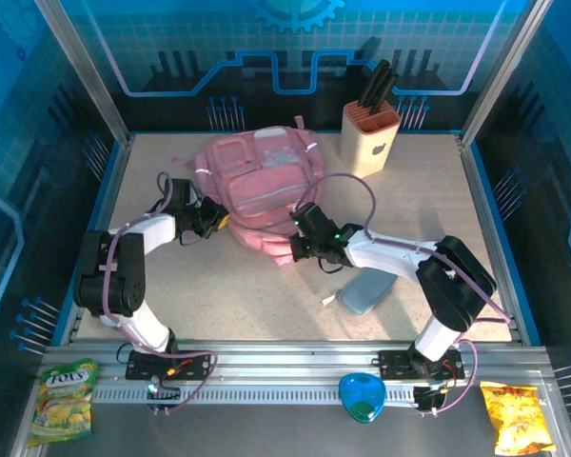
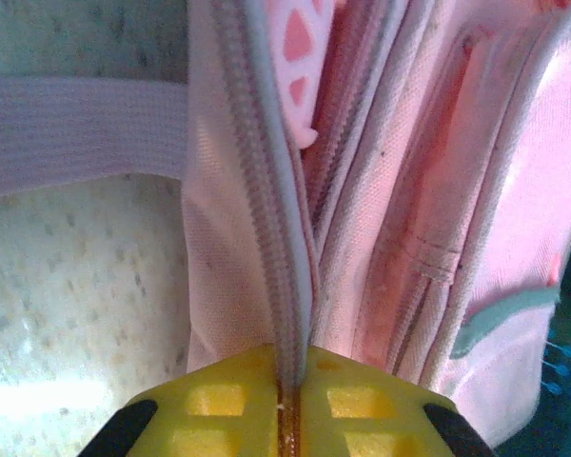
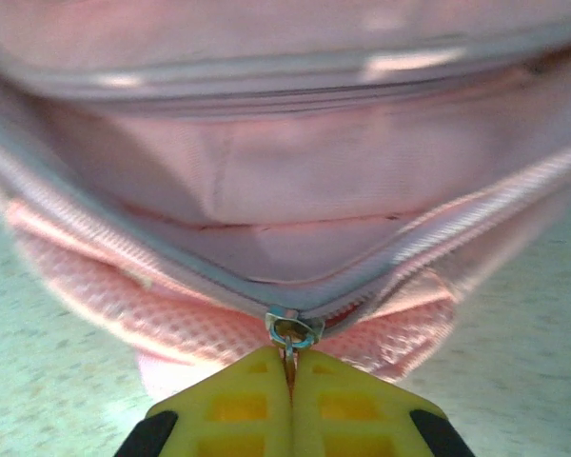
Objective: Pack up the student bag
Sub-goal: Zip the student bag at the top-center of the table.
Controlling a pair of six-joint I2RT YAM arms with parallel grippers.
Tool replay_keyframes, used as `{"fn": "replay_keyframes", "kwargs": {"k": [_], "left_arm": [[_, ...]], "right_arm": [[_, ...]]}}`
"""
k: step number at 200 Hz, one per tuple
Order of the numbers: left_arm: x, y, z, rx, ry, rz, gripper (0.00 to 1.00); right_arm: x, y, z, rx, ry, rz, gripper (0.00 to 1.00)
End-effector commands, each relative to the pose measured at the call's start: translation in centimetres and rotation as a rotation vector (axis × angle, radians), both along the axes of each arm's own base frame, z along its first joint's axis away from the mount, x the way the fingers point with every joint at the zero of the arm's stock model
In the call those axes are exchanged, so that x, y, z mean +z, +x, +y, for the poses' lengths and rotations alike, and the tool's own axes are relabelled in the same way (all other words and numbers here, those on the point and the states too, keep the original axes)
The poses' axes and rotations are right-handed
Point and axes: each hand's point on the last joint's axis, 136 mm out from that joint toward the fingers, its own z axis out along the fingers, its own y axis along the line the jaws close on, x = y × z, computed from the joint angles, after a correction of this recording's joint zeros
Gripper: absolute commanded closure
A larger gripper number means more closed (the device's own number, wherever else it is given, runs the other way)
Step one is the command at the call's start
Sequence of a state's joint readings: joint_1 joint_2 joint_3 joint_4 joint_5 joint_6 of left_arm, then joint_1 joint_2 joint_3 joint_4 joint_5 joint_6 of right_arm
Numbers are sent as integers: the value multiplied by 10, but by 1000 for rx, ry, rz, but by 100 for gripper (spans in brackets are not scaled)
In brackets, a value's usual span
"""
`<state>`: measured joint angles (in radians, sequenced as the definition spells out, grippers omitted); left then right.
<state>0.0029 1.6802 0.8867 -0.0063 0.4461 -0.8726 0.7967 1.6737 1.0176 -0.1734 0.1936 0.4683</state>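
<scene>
The student bag (image 1: pixel 257 181), a soft pink backpack, lies on the table at the middle back. At its left edge, my left gripper (image 1: pixel 214 221) is shut on the bag. In the left wrist view the yellow fingers (image 2: pixel 228 400) pinch the bag's zipper edge (image 2: pixel 276 238) between them. My right gripper (image 1: pixel 300 243) is at the bag's near edge. The right wrist view has its yellow fingers (image 3: pixel 347 400) shut on the metal zipper pull (image 3: pixel 293 330), with the main compartment (image 3: pixel 285 238) gaping partly open behind it.
A beige knife block (image 1: pixel 369 138) stands at the back right beside the bag. On the table near my right arm lies a grey-blue pouch (image 1: pixel 366 292). A green snack bag (image 1: pixel 65 398), a blue item (image 1: pixel 362 398) and a yellow snack bag (image 1: pixel 516 417) rest on the front rail.
</scene>
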Motion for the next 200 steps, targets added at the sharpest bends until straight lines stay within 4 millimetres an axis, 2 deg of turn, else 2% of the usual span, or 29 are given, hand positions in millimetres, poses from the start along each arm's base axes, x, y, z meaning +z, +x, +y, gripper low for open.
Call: {"fn": "replay_keyframes", "kwargs": {"k": [1, 18, 43, 66, 84, 116, 138, 200], "left_arm": [[9, 19, 18, 12, 98, -56, 87], [6, 14, 41, 75, 139, -44, 86], [7, -4, 67, 140, 174, -25, 70], [12, -24, 71, 143, 200, -10, 58], [12, -43, 70, 151, 201, 23, 51], [9, -70, 53, 101, 192, 72, 45], [8, -79, 46, 67, 261, 104, 42], [3, -64, 28, -9, 354, 132, 42]], "right_arm": [[0, -23, 48, 156, 86, 45, 100], [2, -29, 75, 202, 121, 49, 100], [4, -33, 110, 254, 162, 53, 100], [5, -34, 134, 284, 198, 65, 100], [6, -32, 145, 297, 209, 69, 100], [6, -31, 150, 304, 207, 68, 100], [3, -31, 149, 302, 205, 73, 100], [1, -31, 146, 288, 199, 78, 100]]}}
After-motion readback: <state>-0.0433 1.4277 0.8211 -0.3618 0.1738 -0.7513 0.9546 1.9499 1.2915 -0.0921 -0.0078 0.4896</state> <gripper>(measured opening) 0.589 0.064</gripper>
